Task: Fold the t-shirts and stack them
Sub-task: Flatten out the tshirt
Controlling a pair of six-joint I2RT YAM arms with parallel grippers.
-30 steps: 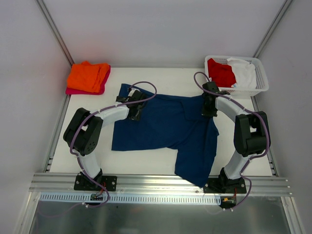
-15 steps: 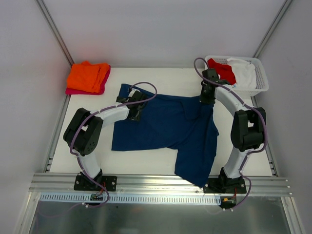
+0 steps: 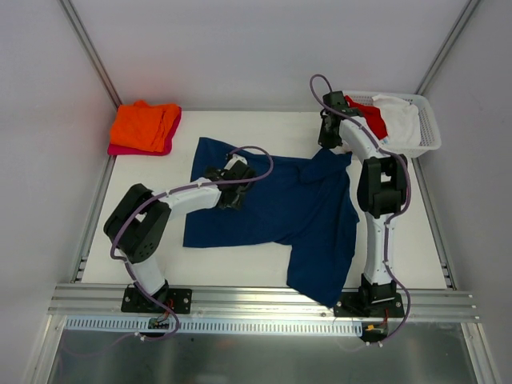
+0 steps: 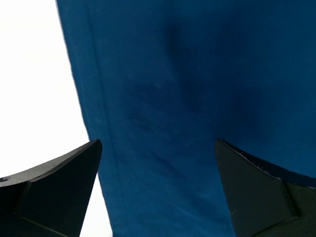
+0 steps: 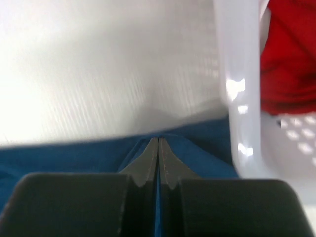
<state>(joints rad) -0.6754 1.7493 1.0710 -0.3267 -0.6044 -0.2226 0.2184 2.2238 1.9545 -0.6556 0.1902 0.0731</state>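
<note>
Clamped on the navy blue cloth t-shirt [image 3: 280, 212], the right claw [image 5: 158, 140] had dragged its edge toward the white plastic lattice basket [image 3: 430, 132], apparently spreading it for folding; the left claw [image 3: 234, 192] gaped open.

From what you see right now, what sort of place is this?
Probably a robot test cell: plain white walls, an aluminium rail carrying two bolted arms, and a navy t-shirt lying on a white table.

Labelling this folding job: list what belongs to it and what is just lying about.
Belongs to the job: navy shirt, orange shirt, pink shirt, red shirt, white shirt.
Just lying about: basket, table.
</note>
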